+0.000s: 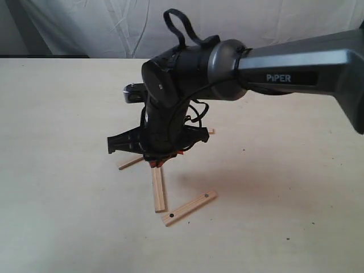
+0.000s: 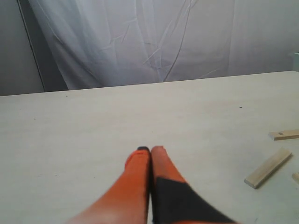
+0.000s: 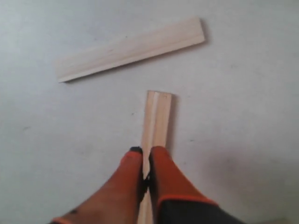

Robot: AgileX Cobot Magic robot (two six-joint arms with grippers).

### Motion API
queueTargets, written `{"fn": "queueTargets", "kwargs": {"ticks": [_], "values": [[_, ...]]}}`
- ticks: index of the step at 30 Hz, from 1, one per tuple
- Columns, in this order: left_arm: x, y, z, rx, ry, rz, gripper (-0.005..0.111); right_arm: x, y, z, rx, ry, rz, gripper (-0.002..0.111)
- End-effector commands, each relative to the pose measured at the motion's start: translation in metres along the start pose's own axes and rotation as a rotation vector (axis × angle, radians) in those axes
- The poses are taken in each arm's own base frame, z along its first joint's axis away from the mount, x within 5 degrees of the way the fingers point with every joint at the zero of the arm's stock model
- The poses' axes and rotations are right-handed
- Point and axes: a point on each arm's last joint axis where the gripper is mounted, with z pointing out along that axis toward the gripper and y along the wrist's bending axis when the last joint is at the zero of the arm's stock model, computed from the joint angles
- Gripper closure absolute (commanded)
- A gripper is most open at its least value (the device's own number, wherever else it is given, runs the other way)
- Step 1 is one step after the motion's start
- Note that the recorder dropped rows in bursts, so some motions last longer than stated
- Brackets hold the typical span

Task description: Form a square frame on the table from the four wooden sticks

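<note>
Orange fingers of the right claw stand nearly together above the 1st stick, a thin flat strip of pale wood with fine lengthwise grain. Its squared end pokes out just ahead of the fingertips. The fingers do not pinch it. Just beyond that end, apart from it, the 2nd stick lies crosswise. It has the same strip shape, and the exterior view shows a small dark hole near each tip. Beside the claw the 3rd stick pokes out, mostly hidden beneath it. Behind the claw only a tip of the 4th stick shows. The 4 lie loose on the table, a matte cream top with faint grain, and they form no square yet. Reaching in nearly level, the grey right arm bends at the wrist so the claw points straight down. Pressed together and empty, the left claw is held well above bare table.
</note>
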Motion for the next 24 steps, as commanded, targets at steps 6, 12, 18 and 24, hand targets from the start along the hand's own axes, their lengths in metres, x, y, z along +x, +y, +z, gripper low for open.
{"fn": "queueTargets", "kwargs": {"ticks": [6,12,18,24], "values": [[0.000,0.000,0.000,-0.001,-0.012,0.000,0.107,0.007,0.007,0.007,0.021,0.000,-0.058,0.059],[0.000,0.000,0.000,-0.001,-0.012,0.000,0.107,0.013,0.004,0.028,0.057,0.064,-0.045,0.061],[0.000,0.000,0.000,-0.001,-0.012,0.000,0.107,0.018,0.001,0.046,0.087,0.114,-0.035,0.061],[0.000,0.000,0.000,-0.001,-0.012,0.000,0.107,0.018,-0.002,0.040,0.099,0.128,-0.038,0.107]]}}
